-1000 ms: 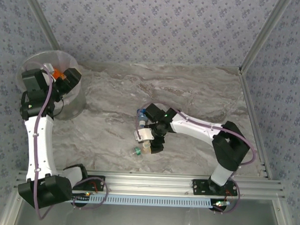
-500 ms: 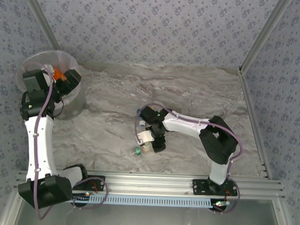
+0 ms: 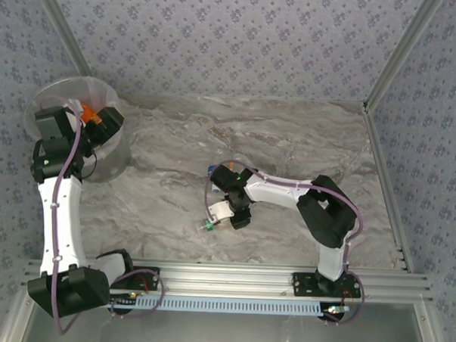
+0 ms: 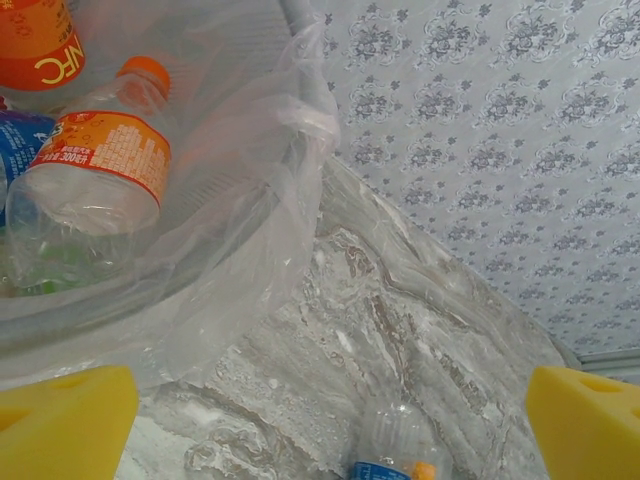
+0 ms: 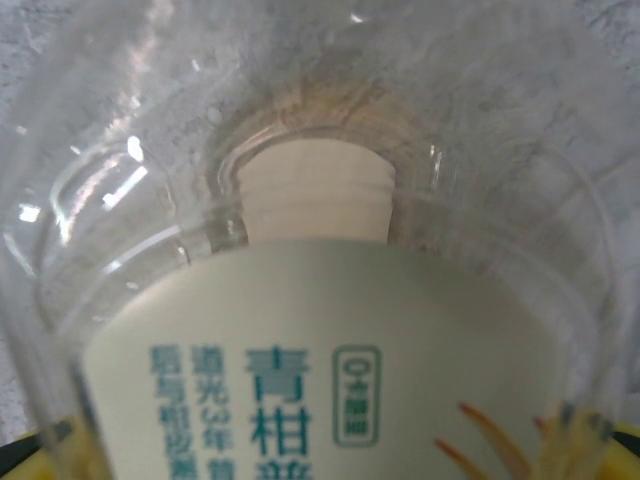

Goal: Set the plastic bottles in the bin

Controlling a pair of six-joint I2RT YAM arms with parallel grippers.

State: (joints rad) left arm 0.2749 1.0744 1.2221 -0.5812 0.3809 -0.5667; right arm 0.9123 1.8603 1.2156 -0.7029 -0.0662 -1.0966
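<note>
Plastic bottles (image 4: pixel 95 165) with orange labels lie inside the bin (image 3: pixel 65 80), which we see at the far left corner of the marble table (image 3: pixel 305 136), its clear liner bag (image 4: pixel 250 230) spilling over the rim. Over the bin hangs the left gripper (image 3: pixel 94 114), its jaws spread wide and empty. Near the middle of the table the right gripper (image 3: pixel 227 215) straddles a lying bottle (image 5: pixel 320 380) with a pale label and a green cap (image 3: pixel 208 228); whether its jaws pinch that bottle we cannot tell.
</note>
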